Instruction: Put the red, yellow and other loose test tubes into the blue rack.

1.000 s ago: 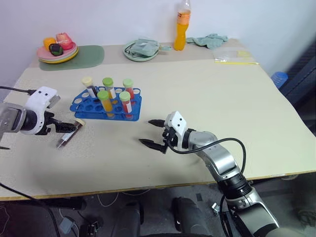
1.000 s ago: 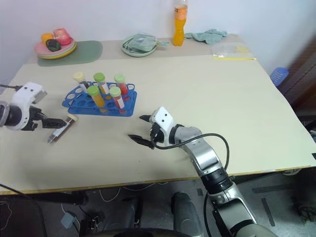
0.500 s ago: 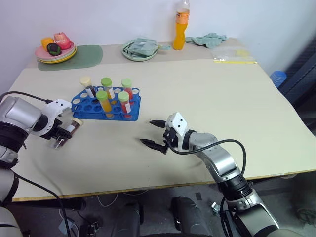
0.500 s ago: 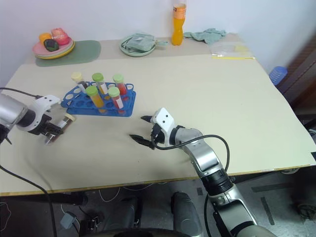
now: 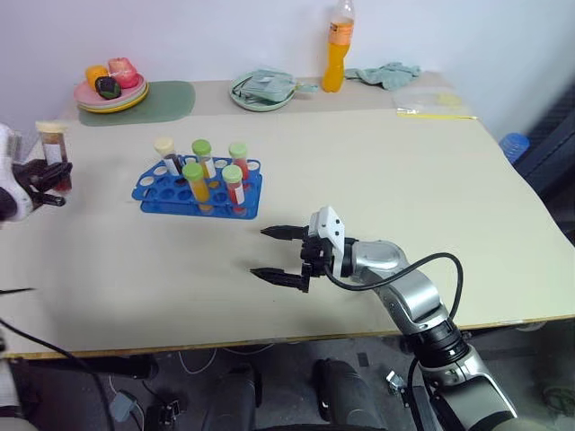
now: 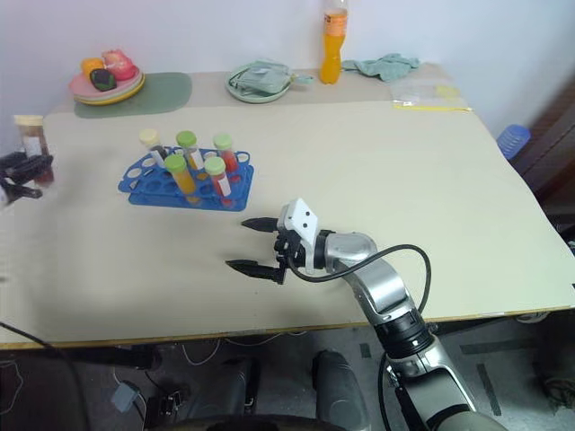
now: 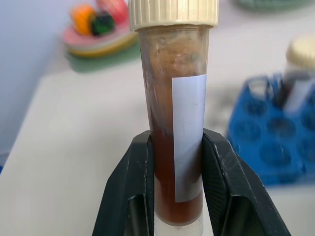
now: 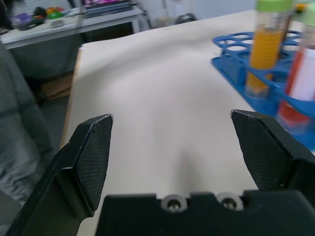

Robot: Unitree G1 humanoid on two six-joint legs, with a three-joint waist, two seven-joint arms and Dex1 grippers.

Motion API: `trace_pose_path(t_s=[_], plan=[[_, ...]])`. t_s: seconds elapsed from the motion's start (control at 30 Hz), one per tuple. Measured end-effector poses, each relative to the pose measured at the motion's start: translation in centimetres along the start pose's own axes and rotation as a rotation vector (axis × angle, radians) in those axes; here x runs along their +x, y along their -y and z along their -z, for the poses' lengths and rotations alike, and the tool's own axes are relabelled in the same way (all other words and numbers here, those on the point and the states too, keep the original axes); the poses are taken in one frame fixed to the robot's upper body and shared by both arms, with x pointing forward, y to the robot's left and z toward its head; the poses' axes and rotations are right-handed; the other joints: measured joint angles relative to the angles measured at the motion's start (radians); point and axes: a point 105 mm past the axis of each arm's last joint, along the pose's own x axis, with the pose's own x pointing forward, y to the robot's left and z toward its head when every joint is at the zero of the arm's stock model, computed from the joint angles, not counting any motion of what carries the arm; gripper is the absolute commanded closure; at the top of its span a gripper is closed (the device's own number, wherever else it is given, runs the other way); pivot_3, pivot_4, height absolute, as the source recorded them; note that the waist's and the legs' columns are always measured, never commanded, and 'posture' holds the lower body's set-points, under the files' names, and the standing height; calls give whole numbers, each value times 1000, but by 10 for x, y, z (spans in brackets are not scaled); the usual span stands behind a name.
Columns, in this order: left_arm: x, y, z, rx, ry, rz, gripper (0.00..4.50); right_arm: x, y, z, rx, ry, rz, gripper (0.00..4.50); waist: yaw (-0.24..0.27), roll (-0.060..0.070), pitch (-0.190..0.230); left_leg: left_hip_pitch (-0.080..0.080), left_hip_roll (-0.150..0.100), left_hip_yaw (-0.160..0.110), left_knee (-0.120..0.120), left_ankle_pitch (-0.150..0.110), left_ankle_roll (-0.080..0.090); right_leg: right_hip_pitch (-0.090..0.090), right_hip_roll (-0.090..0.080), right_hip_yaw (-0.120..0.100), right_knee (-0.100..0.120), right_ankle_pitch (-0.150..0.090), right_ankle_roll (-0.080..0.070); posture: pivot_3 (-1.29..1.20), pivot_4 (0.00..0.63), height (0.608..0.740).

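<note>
Rack point(image 5: 199, 190) with five capped tubes; left claw point(image 7: 175, 162) clamping brown tube point(image 7: 174, 123), right claw point(image 5: 280, 254) agape.

Beige table point(image 5: 377, 171), pale wall point(image 5: 225, 36)

A beige table point(image 5: 377, 180) is taking up most of the scene. Along its far edge a green mat point(image 5: 157, 99) is lying under a stack of plates point(image 5: 112, 97) — the plates are carrying toy food. Near the middle of that edge, a pale green bowl point(image 5: 262, 92) is holding crumpled cloth, and just beside it an orange drink bottle point(image 5: 335, 54) is standing upright. Farther right, a green rag point(image 5: 384, 74) is lying bunched — a clear plastic bag point(image 5: 422, 101) is resting near it.
</note>
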Motion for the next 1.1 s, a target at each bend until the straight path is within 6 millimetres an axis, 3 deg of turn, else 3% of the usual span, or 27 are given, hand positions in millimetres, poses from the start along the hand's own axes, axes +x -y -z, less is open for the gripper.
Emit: trace_pose_path(t_s=[0.2, 0.37, 0.67, 1.1], plan=[[6, 72, -8, -2, 337, -126, 3759, 6, 4, -1, -1, 2, 7, 244, 5, -3, -2, 0, -1, 0, 0, 0, 0, 0, 0, 0, -1, 1, 0, 0, 150, 740], [16, 119, 6, 12, 408, -138, 3759, 5, 7, 1, 9, -5, 41, 244, -5, -3, -2, 1, -1, 4, -1, 0, 0, 0, 1, 1, -1, 1, 0, 0, 150, 740], [36, 132, 45, 56, 277, -182, 3759, 2, 12, 5, 26, -17, 94, 244, -1, -3, -2, 1, -1, 4, -1, 0, 0, 0, 1, 0, -1, 1, 0, 0, 150, 740], [43, 131, 50, 46, 257, -164, 3759, 2, 13, 4, 26, -10, 104, 244, -1, -3, -2, 1, -1, 4, -1, 0, 0, 0, 1, 0, -1, 1, 0, 0, 150, 740]])
